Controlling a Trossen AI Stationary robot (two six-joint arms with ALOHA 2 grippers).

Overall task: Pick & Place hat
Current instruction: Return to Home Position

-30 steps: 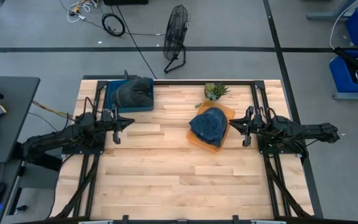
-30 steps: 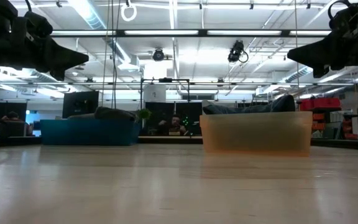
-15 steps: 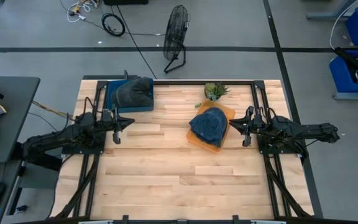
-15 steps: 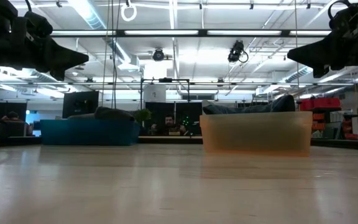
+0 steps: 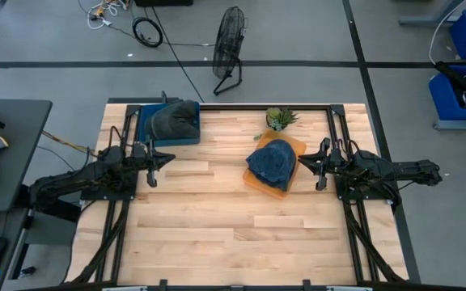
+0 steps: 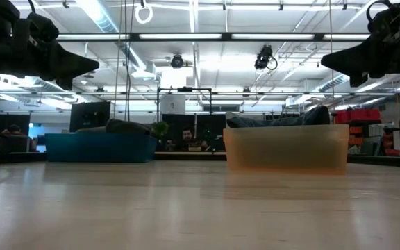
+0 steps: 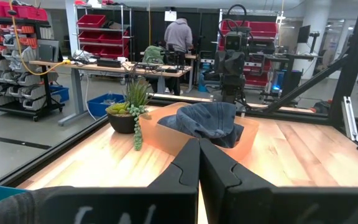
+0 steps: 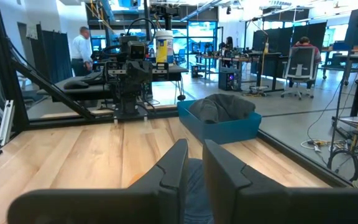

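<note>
A blue denim hat (image 5: 271, 160) lies in an orange bin (image 5: 255, 183) right of the table's middle; it also shows in the left wrist view (image 7: 207, 118). A grey hat (image 5: 176, 119) lies in a blue bin (image 5: 146, 121) at the far left corner, also in the right wrist view (image 8: 221, 107). My left gripper (image 5: 154, 162) hovers shut at the table's left, empty. My right gripper (image 5: 318, 166) hovers shut just right of the orange bin, empty.
A small potted plant (image 5: 280, 118) stands at the far edge behind the orange bin. Black frame rails run along the table's left and right sides. Bare wood fills the middle and near half of the table (image 5: 233, 234).
</note>
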